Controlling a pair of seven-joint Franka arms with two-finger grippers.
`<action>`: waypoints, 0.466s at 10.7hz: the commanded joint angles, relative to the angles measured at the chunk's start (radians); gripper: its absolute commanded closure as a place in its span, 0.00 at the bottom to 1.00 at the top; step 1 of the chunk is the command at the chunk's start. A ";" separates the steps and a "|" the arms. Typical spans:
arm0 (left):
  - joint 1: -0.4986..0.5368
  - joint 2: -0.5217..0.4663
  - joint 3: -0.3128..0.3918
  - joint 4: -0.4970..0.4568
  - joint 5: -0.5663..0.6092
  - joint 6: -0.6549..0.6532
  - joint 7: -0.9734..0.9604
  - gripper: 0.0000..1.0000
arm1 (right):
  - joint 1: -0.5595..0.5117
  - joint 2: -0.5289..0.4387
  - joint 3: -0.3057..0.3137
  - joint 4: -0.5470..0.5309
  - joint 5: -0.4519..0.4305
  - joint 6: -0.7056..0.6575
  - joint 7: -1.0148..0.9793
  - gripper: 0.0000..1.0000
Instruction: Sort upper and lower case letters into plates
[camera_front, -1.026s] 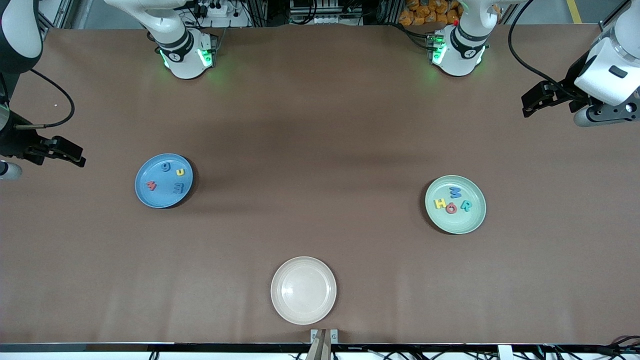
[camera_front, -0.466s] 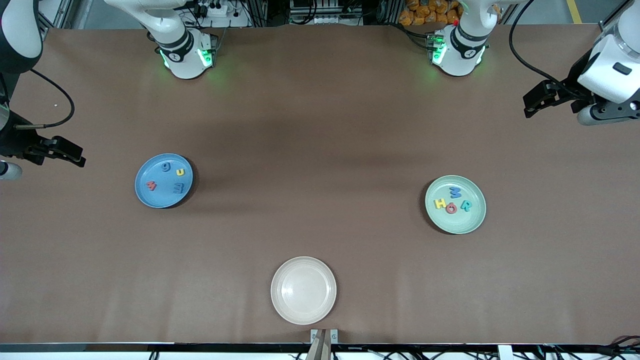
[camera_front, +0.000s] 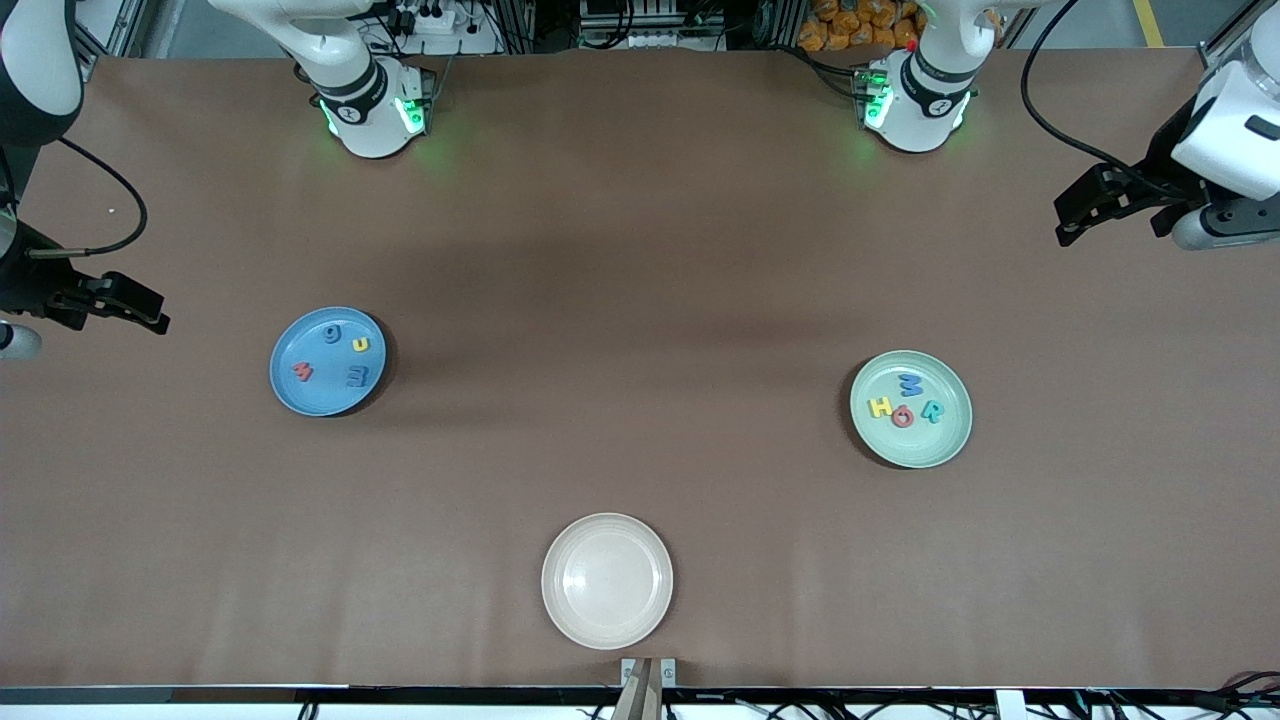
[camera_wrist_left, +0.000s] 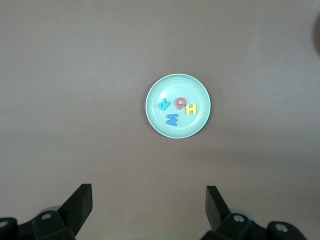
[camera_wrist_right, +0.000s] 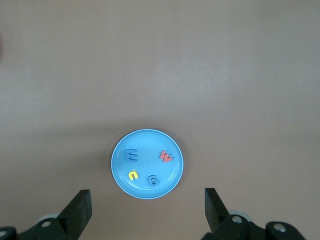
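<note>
Since both the left gripper (camera_wrist_left: 148, 205) and right gripper (camera_wrist_right: 147, 207) hang open and empty, you'd pinch any light, stiff letter (camera_front: 357, 376) by its edges, nine-to-three.

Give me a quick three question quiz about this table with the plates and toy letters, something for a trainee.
1. How many letters lie in the blue plate?
2. True or false: the cream plate holds a letter.
3. Which plate holds the yellow H? A) blue B) green C) cream

Key:
1. Four.
2. False; it holds none.
3. B, the green plate, toward the left arm's end of the table. The left gripper and right gripper hang open, holding nothing.
</note>
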 joint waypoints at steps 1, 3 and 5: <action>0.004 -0.011 0.004 0.000 -0.016 0.007 0.020 0.00 | -0.004 0.005 0.002 0.038 -0.005 -0.041 0.013 0.00; 0.004 -0.013 0.004 -0.001 -0.019 0.007 0.020 0.00 | 0.007 0.005 0.004 0.038 -0.016 -0.047 0.014 0.00; 0.004 -0.014 0.004 -0.003 -0.024 0.007 0.021 0.00 | 0.010 0.002 0.004 0.032 -0.016 -0.056 0.014 0.00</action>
